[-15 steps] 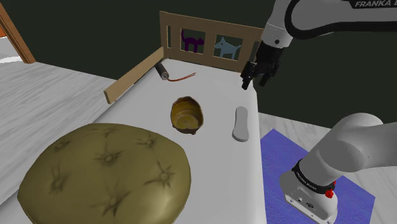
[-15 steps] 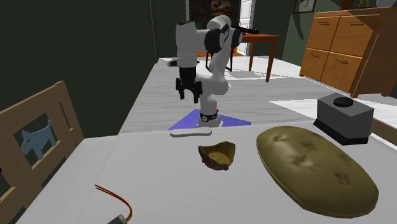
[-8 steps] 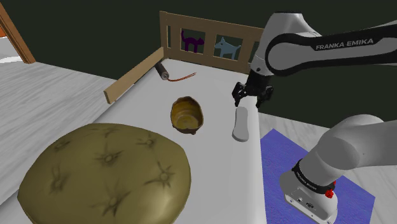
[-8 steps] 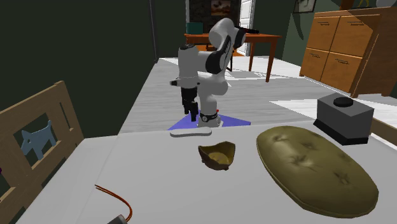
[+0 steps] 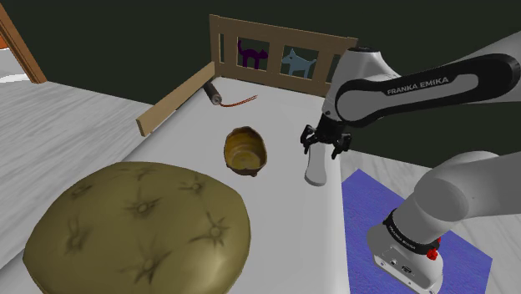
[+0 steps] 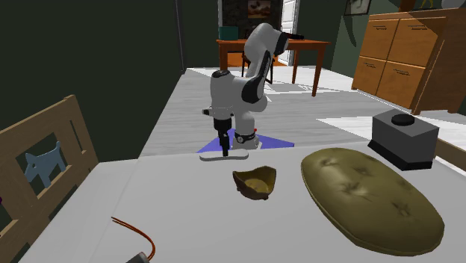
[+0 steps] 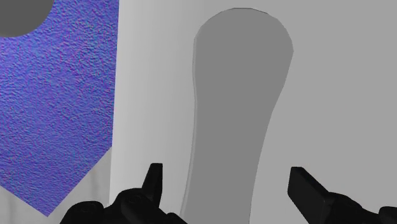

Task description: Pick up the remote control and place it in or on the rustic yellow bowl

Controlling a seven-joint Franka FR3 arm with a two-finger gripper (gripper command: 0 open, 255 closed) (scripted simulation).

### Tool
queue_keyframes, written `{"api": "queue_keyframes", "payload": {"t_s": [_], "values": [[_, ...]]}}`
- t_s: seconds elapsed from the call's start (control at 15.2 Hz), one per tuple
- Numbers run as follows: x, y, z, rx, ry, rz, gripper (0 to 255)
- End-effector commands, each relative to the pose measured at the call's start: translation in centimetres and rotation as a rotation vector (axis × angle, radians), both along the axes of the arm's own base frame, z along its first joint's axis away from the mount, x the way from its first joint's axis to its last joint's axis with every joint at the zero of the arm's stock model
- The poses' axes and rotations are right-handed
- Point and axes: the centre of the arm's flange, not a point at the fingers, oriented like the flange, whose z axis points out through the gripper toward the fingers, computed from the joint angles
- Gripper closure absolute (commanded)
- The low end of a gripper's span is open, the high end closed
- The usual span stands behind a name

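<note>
Wrist view: gripper [image 7: 226, 175] wide open astride the remote [image 7: 242, 95], holding nothing; a crooked squeeze may push it over the bed [image 7: 356, 95] edge just beside it.

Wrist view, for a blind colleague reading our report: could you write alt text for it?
The black gripper, open, straddles the middle of a plain grey, elongated remote control without touching it. The remote lies flat on a pale bed, close to its edge, beyond which a blue-purple mat shows.
</note>
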Motion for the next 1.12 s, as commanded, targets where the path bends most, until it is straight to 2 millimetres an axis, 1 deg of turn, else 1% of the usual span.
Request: {"api": "queue_keyframes", "payload": {"t_s": [0.0, 0.13, 0.59, 0.66, 1.06], "values": [[0.04, 0.14, -1.04, 0.0, -0.001, -0.002, 0], [0.04, 0.15, -1.87, 0.0, -0.001, -0.002, 0], [0.05, 0.15, -1.87, 0.0, -0.001, -0.002, 0], [0.05, 0.15, -1.87, 0.0, -0.001, -0.002, 255], [0.05, 0.16, -1.87, 0.0, -0.001, -0.002, 255]]}}
